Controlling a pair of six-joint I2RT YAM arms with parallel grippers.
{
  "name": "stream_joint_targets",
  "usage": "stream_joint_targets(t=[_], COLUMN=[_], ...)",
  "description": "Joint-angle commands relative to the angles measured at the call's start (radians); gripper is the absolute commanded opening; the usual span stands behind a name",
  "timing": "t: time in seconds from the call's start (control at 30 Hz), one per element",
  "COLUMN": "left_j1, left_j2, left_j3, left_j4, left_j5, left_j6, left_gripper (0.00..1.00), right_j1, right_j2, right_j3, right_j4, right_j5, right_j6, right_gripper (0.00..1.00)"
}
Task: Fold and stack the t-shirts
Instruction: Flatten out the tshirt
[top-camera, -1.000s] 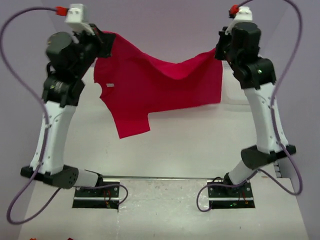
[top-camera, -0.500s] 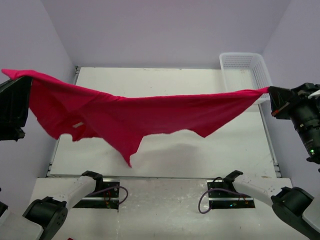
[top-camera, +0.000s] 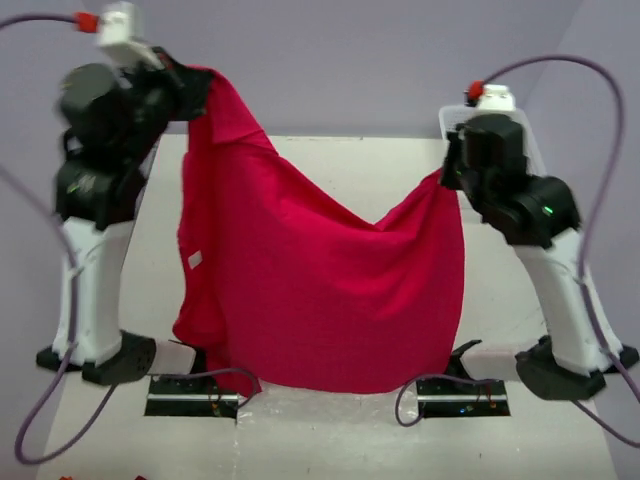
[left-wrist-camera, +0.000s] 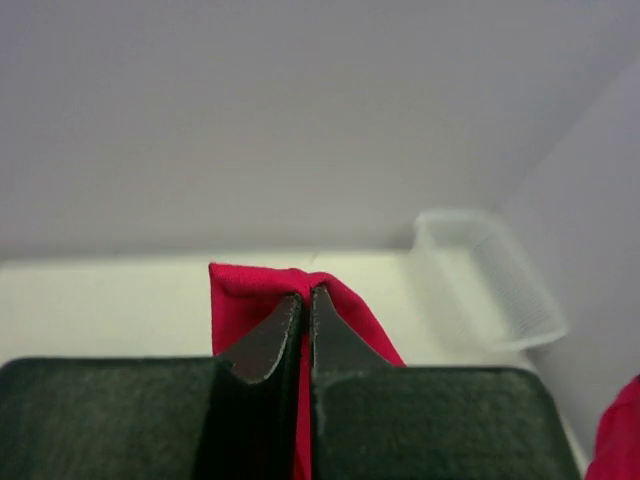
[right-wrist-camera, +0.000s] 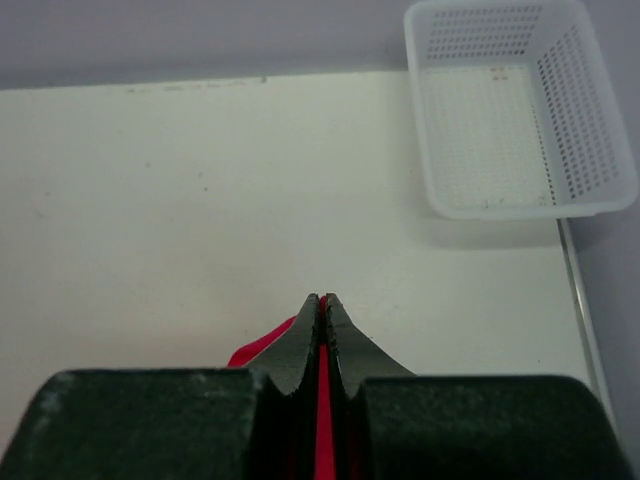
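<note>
A bright red t-shirt (top-camera: 320, 290) hangs in the air between my two arms, sagging in the middle, its lower edge down near the arm bases. A small white label (top-camera: 194, 260) shows on its left part. My left gripper (top-camera: 197, 82) is raised at the upper left and shut on one corner of the cloth; in the left wrist view the red t-shirt (left-wrist-camera: 240, 295) is pinched in the left gripper (left-wrist-camera: 304, 296). My right gripper (top-camera: 446, 172) holds the other corner lower down; in the right wrist view the red t-shirt (right-wrist-camera: 258, 346) sits in the right gripper (right-wrist-camera: 322, 300).
A white mesh basket (right-wrist-camera: 510, 110) stands at the far right corner of the white table (right-wrist-camera: 180, 200); the basket (left-wrist-camera: 490, 275) also shows in the left wrist view. Lilac walls close the back and sides. Purple cables loop beside both arms.
From stretched wide and flat half a second ago, the t-shirt now hangs in a deep sag. Both arms have swung back up and inward, the left higher than the right.
</note>
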Motion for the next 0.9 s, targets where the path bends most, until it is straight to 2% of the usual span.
stream_joint_targets(t=[0.0,0.03,0.17,0.23,0.37,0.5,0.73,0.87], left_j1=[0.032,0.054,0.16,0.18,0.192,0.203,0.206,0.206], left_j2=[0.187,0.2,0.331,0.429,0.604,0.664,0.805,0.835], left_j3=[-0.23,-0.31,-0.559,-0.588,-0.565,-0.538,-0.326,-0.286], left_j4=[-0.086,0.016,0.201,0.297,0.399,0.502,0.462,0.43], left_j5=[-0.136,-0.125,-0.033,-0.036,0.027,0.083,0.102,0.109], left_j6=[0.079,0.087,0.066,0.082,0.136,0.165,0.182,0.181], left_gripper=[0.0,0.0,0.0,0.0,0.0,0.0,0.0,0.0], right_j1=[-0.07,-0.084,-0.199,-0.227,-0.279,-0.314,-0.375,-0.395], right_j2=[0.175,0.248,0.462,0.534,0.748,0.867,1.031,1.091], right_j3=[-0.14,-0.163,-0.169,-0.142,0.01,0.136,0.364,0.449], right_j4=[0.171,0.232,0.329,0.397,0.417,0.417,0.395,0.389], right_j5=[-0.068,-0.07,-0.136,-0.176,-0.224,-0.259,-0.291,-0.302], right_j6=[0.007,0.004,-0.012,-0.028,-0.068,-0.087,-0.14,-0.157], right_gripper=[0.0,0.0,0.0,0.0,0.0,0.0,0.0,0.0])
